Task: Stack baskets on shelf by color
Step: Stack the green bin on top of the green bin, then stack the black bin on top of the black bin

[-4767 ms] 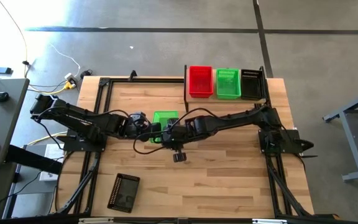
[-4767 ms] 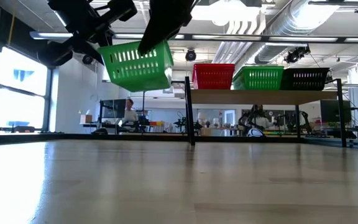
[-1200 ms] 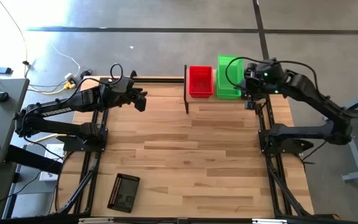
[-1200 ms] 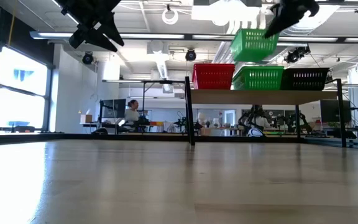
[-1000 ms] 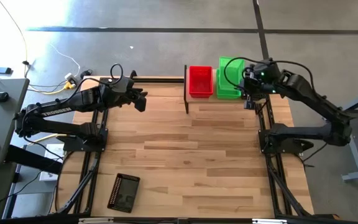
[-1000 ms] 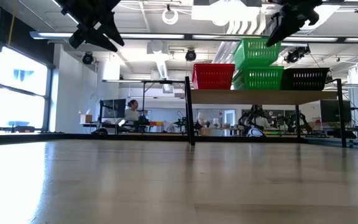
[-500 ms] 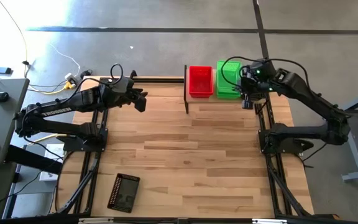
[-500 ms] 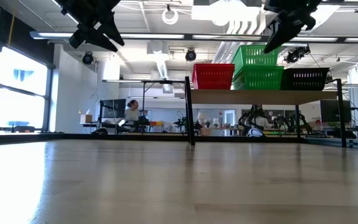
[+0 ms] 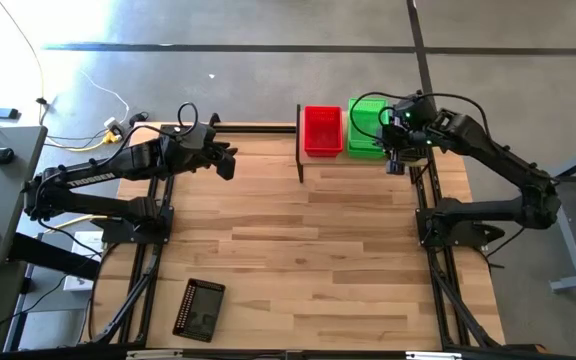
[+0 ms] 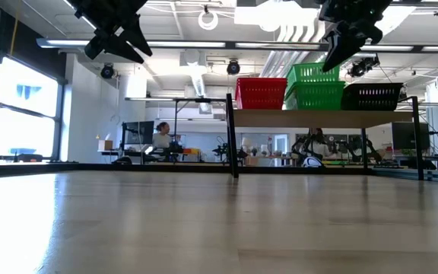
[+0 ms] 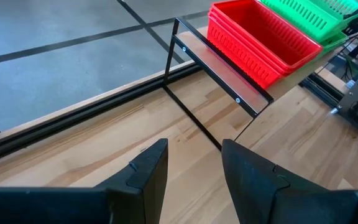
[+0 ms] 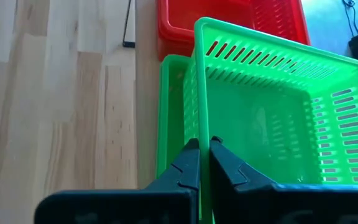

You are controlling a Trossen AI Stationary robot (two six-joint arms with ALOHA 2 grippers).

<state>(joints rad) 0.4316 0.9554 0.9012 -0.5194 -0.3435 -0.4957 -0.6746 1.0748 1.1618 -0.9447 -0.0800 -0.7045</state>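
Observation:
The shelf (image 10: 318,118) stands at the table's far right and bears a red basket (image 9: 322,130), a green basket (image 10: 318,96) and a black basket (image 10: 371,96). A second green basket (image 9: 367,122) sits partly down inside the first, and my right gripper (image 12: 199,146) is shut on it. My left gripper (image 11: 194,165) hangs open and empty over the table's far left, high above the boards. Another black basket (image 9: 200,308) lies on the table near the front left. My right gripper pinches the rim of the upper green basket's near-side wall (image 12: 197,127), one finger inside the basket and one outside. The fingers come from the table's right, slanting down. The basket sits slightly tilted, nested in the lower green basket (image 12: 169,99), its rim above that one's.
The shelf's thin black posts (image 9: 299,150) stand on the table by the red basket. The table's middle (image 9: 308,250) is bare wood. Cables lie on the floor beyond the far left corner (image 9: 113,125).
My right gripper has gone down and a little toward the table's left with the green basket. The basket hung above the shelf's green basket before and now sits down inside it.

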